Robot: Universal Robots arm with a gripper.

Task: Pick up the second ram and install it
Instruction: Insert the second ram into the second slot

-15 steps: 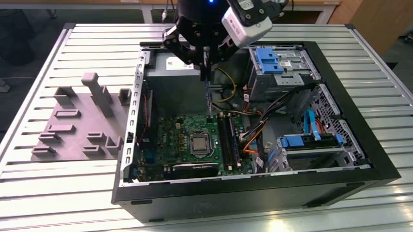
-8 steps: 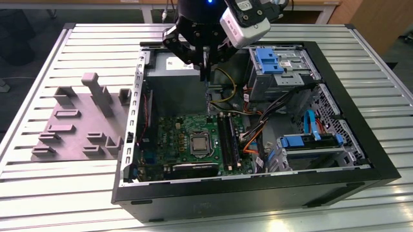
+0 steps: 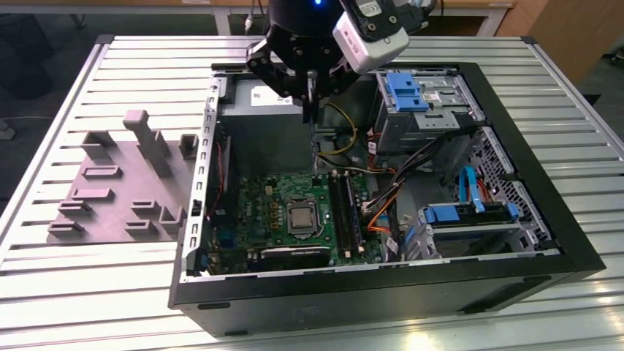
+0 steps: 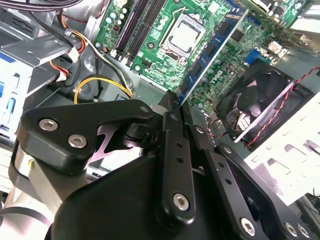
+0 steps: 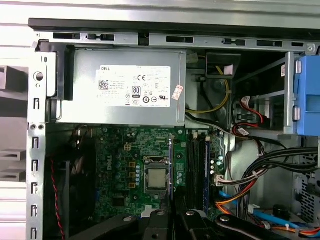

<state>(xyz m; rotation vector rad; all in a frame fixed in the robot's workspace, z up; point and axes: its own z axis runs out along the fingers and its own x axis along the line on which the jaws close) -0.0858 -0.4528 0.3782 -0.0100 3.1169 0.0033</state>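
Above the open computer case [image 3: 390, 289], the gripper [image 3: 310, 99] hangs with its fingers closed edge-on around the second ram [image 4: 212, 55], which juts straight down from the fingertips. The stick's long axis runs parallel to the memory slots [image 5: 196, 170], which lie below it on the motherboard [image 3: 292, 212], beside the processor [image 5: 156, 179].

Open computer case [image 3: 390, 289] beside grey fixture plate [image 3: 107, 197] on slatted table [image 3: 58, 292].

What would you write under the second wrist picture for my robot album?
Robot gripper holding a memory stick edge-on above the green computer board.
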